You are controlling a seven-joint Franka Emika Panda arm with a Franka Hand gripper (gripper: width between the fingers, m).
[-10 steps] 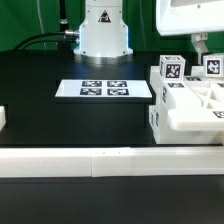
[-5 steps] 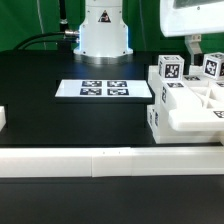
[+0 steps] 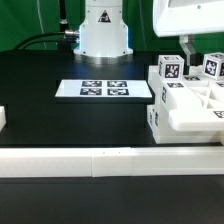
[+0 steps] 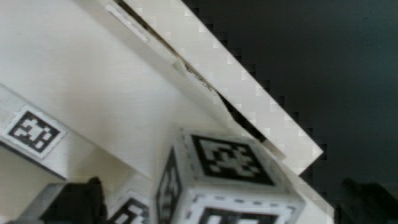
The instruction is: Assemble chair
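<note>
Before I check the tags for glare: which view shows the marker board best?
The exterior view: the marker board lies whole on the black table, four tags visible. The wrist view shows only chair pieces close up, no board.

The chair [image 3: 185, 100] pieces are looking like smooth, glossy white plastic, catching soft highlights along their edges, and their square tags [image 4: 231, 158] are showing as flat matt black-and-white print. The table [image 3: 60, 125] is lying dark and matt (hardly any sheen). The marker board [image 3: 106, 89] is reading as a thin matt white sheet. The long rail [image 3: 100, 160] along the near edge is gleaming like white plastic.
</note>
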